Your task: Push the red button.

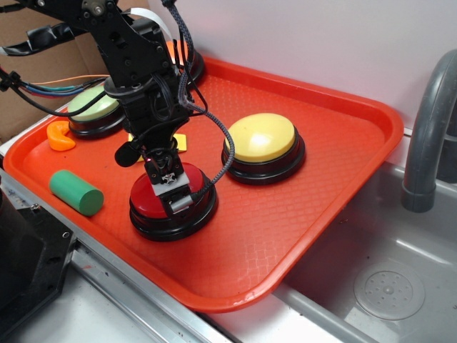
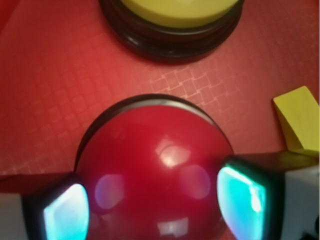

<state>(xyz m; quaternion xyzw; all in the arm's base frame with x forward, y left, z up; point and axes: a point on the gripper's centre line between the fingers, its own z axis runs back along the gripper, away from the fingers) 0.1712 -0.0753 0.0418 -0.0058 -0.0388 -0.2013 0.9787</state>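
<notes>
Red button (image 2: 155, 170): glossy smooth plastic dome, highlights reflected; black base shiny. Yellow button (image 1: 261, 137): smooth, semi-gloss. Tray (image 1: 335, 143): orange plastic w/ fine grid texture, rim glossy. Green cylinder (image 1: 76, 191): matt, foam-like. Sink (image 1: 400, 286): dull grey, prob. metal. Cardboard (image 1: 43, 61) at far left edge: matt.

The red button (image 1: 153, 196) (image 2: 155, 175), a large glossy red dome on a round black base, sits upright on the textured tray's near-left part, just beside the yellow-domed one, its top partly hidden.
</notes>
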